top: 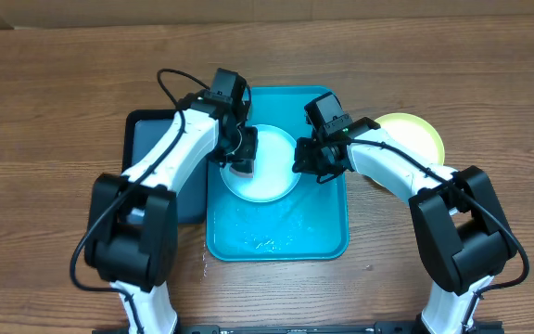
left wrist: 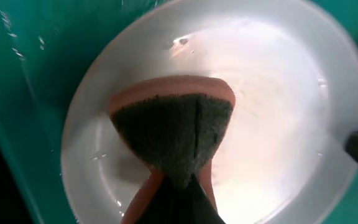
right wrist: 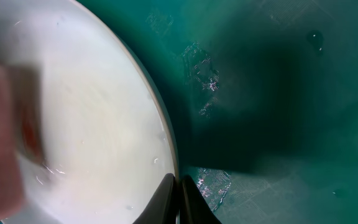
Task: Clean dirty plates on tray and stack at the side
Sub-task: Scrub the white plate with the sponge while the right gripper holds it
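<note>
1. L gripper: closed on sponge; dark green scrub face turned toward the wrist camera, over pale blue plate.
2. R gripper: closed, pinching that plate's rim on its right edge.
3. The pale blue plate lies in tray, far half; wet film and droplets on tray floor nearer the robot.
4. Yellow-green plate: on table, just right of tray, partly under R arm.
5. Dark tray: alongside tray's left side, under L arm.
</note>
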`<state>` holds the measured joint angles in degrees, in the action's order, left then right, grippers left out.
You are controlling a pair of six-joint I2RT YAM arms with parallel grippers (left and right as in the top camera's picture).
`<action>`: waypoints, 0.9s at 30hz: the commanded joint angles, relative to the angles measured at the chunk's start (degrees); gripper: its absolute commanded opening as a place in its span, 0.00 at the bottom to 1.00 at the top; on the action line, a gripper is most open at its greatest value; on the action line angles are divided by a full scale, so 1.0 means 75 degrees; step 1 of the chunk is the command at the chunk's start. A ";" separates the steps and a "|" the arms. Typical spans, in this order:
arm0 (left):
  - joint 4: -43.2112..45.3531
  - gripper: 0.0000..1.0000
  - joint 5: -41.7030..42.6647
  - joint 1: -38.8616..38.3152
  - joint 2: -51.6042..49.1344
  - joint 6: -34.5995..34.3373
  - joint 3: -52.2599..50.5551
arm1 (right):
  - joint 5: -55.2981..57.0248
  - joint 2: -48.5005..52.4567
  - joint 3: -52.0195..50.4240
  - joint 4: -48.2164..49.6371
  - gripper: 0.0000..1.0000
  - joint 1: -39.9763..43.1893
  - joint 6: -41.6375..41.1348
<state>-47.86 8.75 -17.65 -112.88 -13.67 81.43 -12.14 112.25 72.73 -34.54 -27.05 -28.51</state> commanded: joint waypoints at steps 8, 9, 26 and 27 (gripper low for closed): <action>0.0090 0.05 0.1693 -0.0032 -0.1172 -0.0163 0.0052 | -0.0085 -0.0131 -0.0055 0.0029 0.04 -0.0003 -0.0006; 0.0128 0.04 0.2186 -0.0029 -0.1268 -0.0041 0.0050 | -0.0085 -0.0131 -0.0055 0.0032 0.04 -0.0003 -0.0006; 0.0321 0.04 0.2600 0.0562 0.0522 0.0277 0.0364 | -0.0227 -0.0131 -0.0055 0.0105 0.04 -0.0003 -0.0003; 0.0221 0.04 0.2130 0.0519 0.0542 0.0277 0.0364 | -0.0224 -0.0131 -0.0055 0.0114 0.04 -0.0003 -0.0003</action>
<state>-45.06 34.72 -13.34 -113.16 -13.13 82.56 -12.75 112.25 72.71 -34.20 -26.76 -28.51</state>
